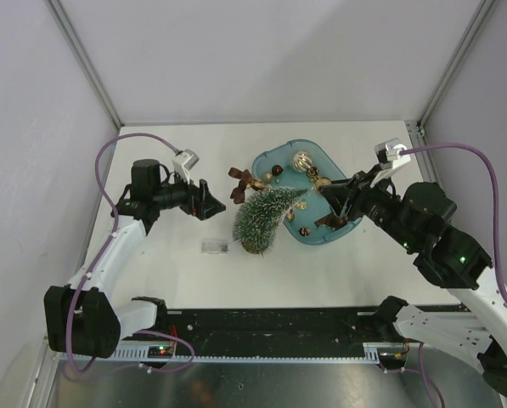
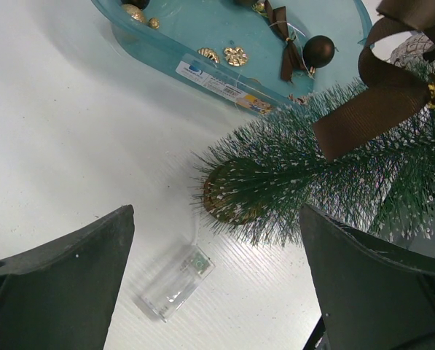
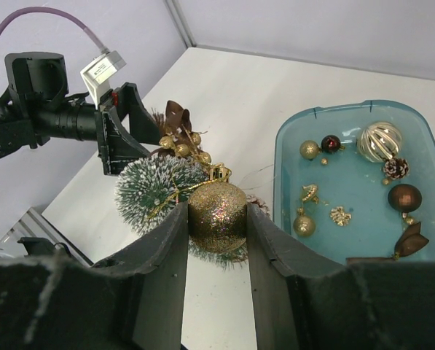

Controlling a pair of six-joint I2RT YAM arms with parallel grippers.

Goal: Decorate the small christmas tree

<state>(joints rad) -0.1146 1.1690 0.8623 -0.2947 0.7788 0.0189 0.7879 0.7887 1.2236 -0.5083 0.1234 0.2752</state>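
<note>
One gold ball point(image 3: 217, 208) — in right claw point(image 3: 217, 219) | left claw point(image 1: 211, 202) agape | tree point(image 1: 266, 217) upright

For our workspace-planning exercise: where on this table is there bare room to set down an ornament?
Free: the far strip of table behind the tray; the near strip between tree and table edge. Crowded: the middle, with bow, clear box and right fingers holding a ball.

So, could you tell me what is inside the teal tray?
Inside the teal tray: a striped silver ball, gold balls, a brown ball, a pinecone. Part of its right side is hidden behind the right tool.
</note>
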